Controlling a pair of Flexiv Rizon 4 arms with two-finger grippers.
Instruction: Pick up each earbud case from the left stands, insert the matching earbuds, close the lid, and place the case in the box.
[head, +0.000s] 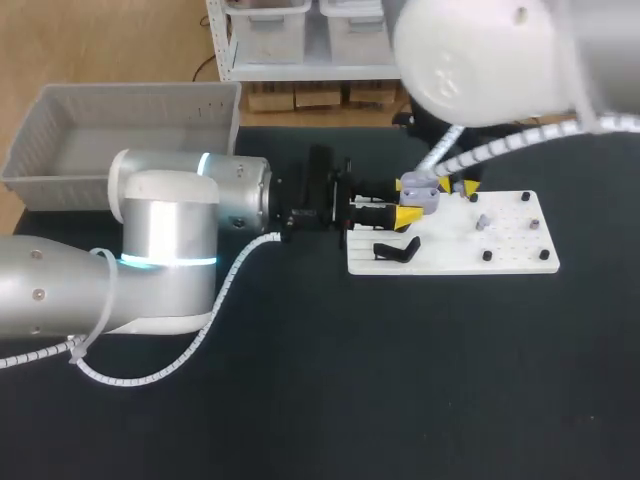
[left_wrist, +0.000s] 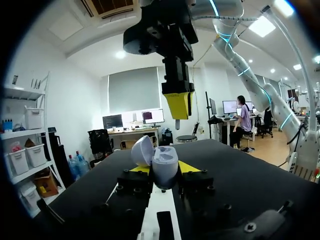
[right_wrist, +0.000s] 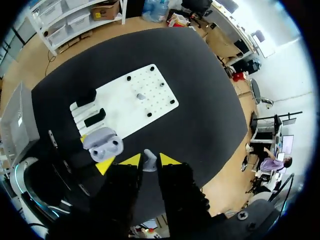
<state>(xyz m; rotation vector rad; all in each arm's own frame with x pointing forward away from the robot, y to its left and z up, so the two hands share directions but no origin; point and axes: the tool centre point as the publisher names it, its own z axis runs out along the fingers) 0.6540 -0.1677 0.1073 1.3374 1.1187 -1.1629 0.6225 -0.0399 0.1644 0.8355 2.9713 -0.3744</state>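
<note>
A grey earbud case (left_wrist: 164, 161) with its lid up sits between the yellow tips of my left gripper (left_wrist: 163, 170), which is shut on it. In the head view this case (head: 421, 192) hangs over the left end of the white board (head: 520, 250), with the left gripper (head: 407, 200) coming in from the left. My right gripper (right_wrist: 149, 160) is shut on a small grey earbud (right_wrist: 149, 162), above and just beside the open case (right_wrist: 103, 144). From the left wrist, the right gripper (left_wrist: 178, 107) points straight down over the case. Another earbud (right_wrist: 141, 96) stands on the board.
Two black stands (right_wrist: 86, 97) (right_wrist: 95, 118) sit at the board's left end, one stand (head: 397, 250) showing in the head view. Small black pegs dot the board. A grey bin (head: 60, 110) stands at the table's far left.
</note>
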